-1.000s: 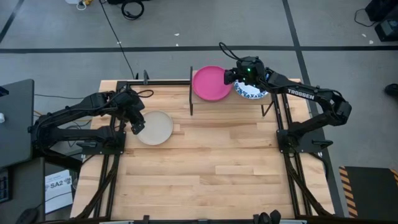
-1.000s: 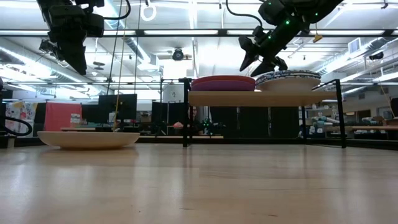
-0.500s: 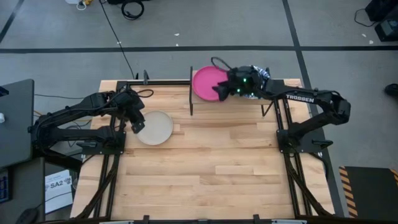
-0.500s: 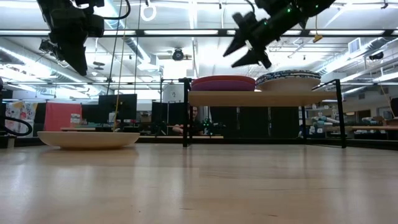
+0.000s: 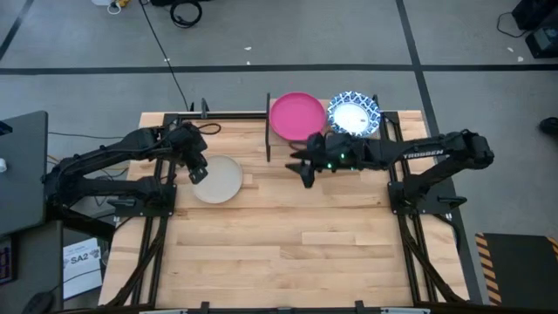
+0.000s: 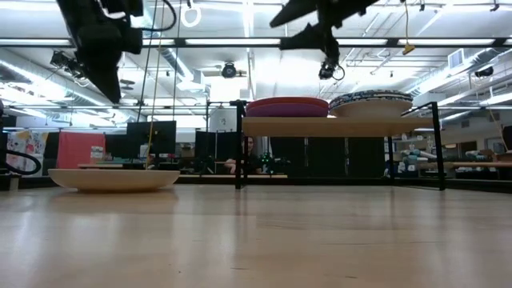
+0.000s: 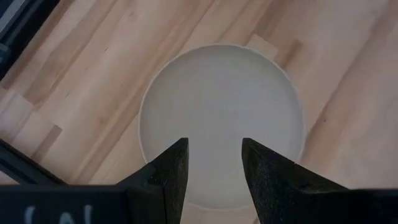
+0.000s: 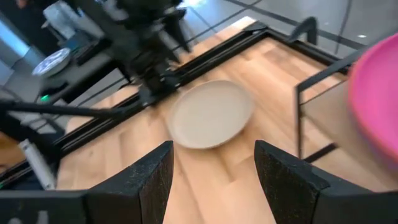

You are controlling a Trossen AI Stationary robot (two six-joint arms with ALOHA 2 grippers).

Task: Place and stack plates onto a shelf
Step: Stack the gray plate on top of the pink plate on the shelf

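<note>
A cream plate [image 5: 218, 179] rests on its base on the tabletop at the left [image 6: 112, 178]. My left gripper [image 5: 196, 171] hangs open above the plate's left part, and the left wrist view has the plate [image 7: 221, 118] showing between the fingers. On the shelf [image 6: 328, 126], a magenta plate [image 5: 296, 115] sits on a purple one [image 6: 286, 110], beside a white plate with a blue rim [image 5: 353, 114]. My right gripper [image 5: 301, 166] is open and holds nothing, high over the table just in front of the shelf, pointing toward the cream plate [image 8: 208, 115].
Black frame rails run along the table's left and right sides [image 5: 397, 174]. The shelf's black legs [image 5: 268, 144] stand between the shelf and the cream plate. Bare wood [image 5: 288, 235] fills the table's near half.
My right gripper has swung off the shelf, from above the white and blue plate toward the table's near edge and left. It has turned to point toward the cream plate and stays open. The plates have not moved.
</note>
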